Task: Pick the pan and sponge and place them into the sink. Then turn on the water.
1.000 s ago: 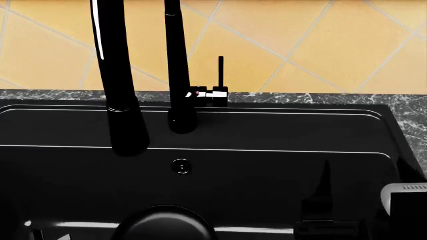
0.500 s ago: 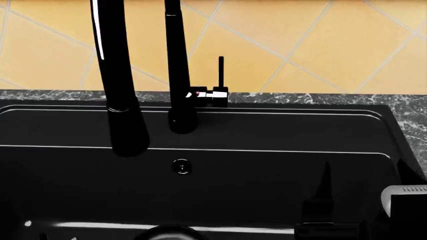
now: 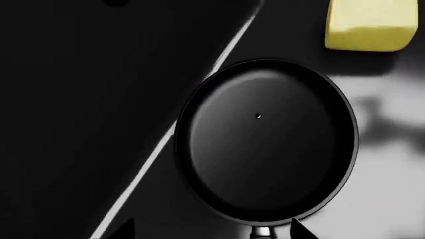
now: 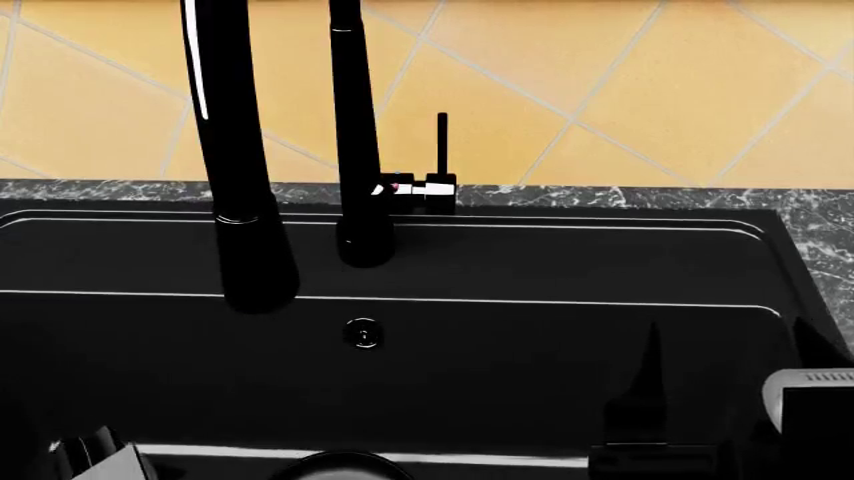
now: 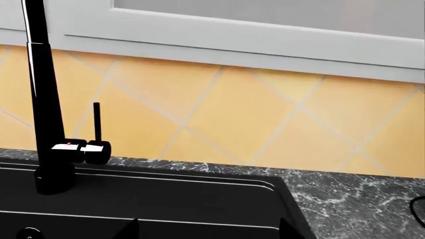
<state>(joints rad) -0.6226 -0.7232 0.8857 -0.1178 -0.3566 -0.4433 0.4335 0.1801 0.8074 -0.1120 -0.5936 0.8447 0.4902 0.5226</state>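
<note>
Pan (image 3: 265, 142): flat in the sink (image 4: 534, 260), just ahead of the left fingers (image 3: 302, 228), spread and released.
Sponge (image 3: 369, 25): beyond pan.
Right fingers (image 5: 129, 230): spread, empty.

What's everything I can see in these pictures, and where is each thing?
Round glossy black frying pan: one, black, lying in the basin.
Pale yellow rectangular sponge: one, yellow, in the basin beside the pan, apart from it.
Matte black rectangular sink: one, black, set in the counter.
Tall black faucet: one, black, behind the basin, thin upright lever beside it; no stream visible.
Grey marbled counter: one, grey, around the sink.
Yellow tiled wall: behind the counter.
Left end effector: black fingertips, above the pan.
Right end effector: black fingertips, over the sink's edge.
</note>
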